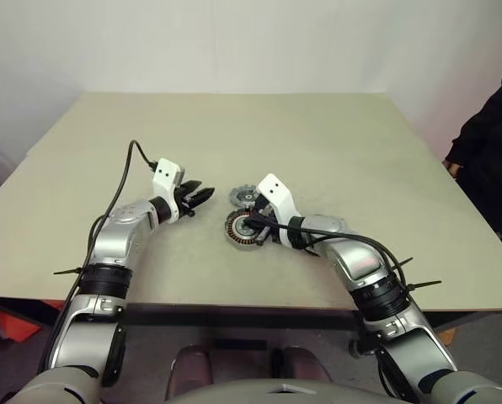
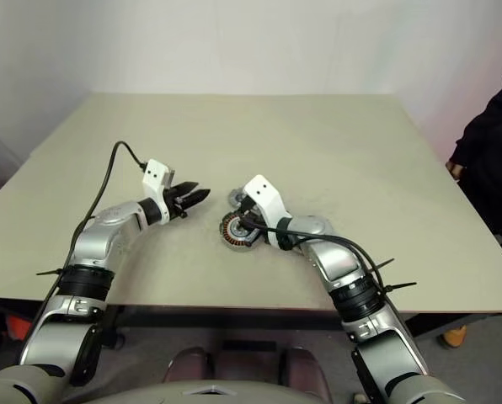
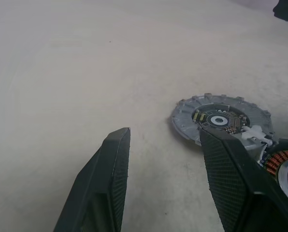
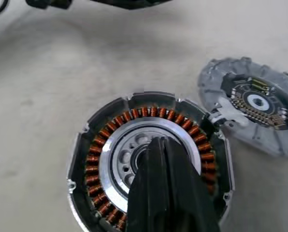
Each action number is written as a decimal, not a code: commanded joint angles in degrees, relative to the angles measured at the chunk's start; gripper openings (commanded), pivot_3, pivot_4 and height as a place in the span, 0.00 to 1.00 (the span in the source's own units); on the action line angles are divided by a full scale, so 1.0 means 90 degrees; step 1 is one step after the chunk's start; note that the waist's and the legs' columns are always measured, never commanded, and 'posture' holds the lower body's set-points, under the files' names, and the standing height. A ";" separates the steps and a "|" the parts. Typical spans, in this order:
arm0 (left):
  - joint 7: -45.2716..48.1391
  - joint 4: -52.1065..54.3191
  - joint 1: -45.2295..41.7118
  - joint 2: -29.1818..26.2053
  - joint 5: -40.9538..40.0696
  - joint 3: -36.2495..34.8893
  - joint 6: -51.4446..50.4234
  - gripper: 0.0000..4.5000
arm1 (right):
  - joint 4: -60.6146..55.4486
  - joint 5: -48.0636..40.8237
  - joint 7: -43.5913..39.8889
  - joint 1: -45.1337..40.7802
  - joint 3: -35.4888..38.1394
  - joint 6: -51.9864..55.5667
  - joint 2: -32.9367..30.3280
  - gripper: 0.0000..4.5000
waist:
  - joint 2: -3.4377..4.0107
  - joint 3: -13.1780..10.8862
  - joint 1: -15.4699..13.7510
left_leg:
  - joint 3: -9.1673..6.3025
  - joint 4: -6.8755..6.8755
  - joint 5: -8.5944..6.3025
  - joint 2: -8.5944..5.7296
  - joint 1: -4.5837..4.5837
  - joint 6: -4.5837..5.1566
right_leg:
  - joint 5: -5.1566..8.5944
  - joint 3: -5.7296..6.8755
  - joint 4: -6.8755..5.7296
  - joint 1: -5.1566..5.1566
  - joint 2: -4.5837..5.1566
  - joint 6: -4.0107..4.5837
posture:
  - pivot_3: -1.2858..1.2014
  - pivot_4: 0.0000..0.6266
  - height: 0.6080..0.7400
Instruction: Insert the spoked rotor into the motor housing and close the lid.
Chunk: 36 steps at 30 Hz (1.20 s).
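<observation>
One housing: motor housing (image 4: 149,169) on table (image 1: 318,135), copper ring around silver spoked rotor (image 4: 129,150) seated inside.
One lid: lid (image 4: 252,104) flat just beside housing.
Right gripper (image 4: 163,159): closed, tips over rotor hub.
Left gripper (image 3: 168,145): parted, empty, near lid.

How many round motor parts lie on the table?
2: the motor housing with copper windings, under the right gripper, and the lid beside it, farther from the robot. The gripper may hide more.
</observation>
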<state>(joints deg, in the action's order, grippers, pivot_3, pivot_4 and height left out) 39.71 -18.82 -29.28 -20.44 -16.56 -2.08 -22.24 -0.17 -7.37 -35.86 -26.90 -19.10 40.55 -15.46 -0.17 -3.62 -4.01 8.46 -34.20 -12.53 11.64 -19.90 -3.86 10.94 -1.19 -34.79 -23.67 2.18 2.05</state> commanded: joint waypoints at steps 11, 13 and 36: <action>0.0002 0.0211 -0.0081 0.0012 -0.0033 -0.0062 0.0109 0.54 | -0.1332 -0.0240 0.0005 -0.0307 0.0522 0.0676 -0.0464 0.01 | 0.0000 -0.0002 -0.0052 | -0.0001 0.0002 0.0013 0.0008 -0.0016 -0.0004 | 0.0000 0.0026 0.0000 -0.0021 0.0007 0.0013 | 0.52 0.00 1.00; 0.0021 0.0223 -0.0079 0.0011 -0.0046 -0.0068 0.0098 0.54 | -0.1308 -0.0200 0.0099 -0.0287 0.0632 0.0671 -0.0548 0.01 | 0.0001 -0.0002 -0.0052 | -0.0001 0.0004 0.0013 0.0008 -0.0018 -0.0003 | 0.0003 0.0027 0.0000 -0.0023 0.0007 0.0014 | 0.52 0.00 1.00; 0.0145 0.0189 -0.0112 -0.0053 -0.0066 -0.0140 0.0061 0.54 | -0.1354 -0.0226 0.0306 -0.0119 0.0134 0.0704 -0.0205 0.01 | 0.0001 -0.0004 -0.0057 | -0.0001 0.0003 0.0013 0.0007 -0.0020 -0.0003 | 0.0004 0.0027 -0.0002 -0.0025 0.0010 0.0015 | 0.52 0.00 1.00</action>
<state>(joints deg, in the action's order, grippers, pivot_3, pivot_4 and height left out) 40.96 -19.45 -29.67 -20.19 -16.77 -2.36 -22.31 -10.71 -9.23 -33.45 -26.95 -19.04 47.05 -17.12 -0.16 -3.65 -4.52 8.45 -34.17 -12.41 11.68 -20.09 -3.89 10.98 -0.94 -34.80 -23.90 2.31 2.18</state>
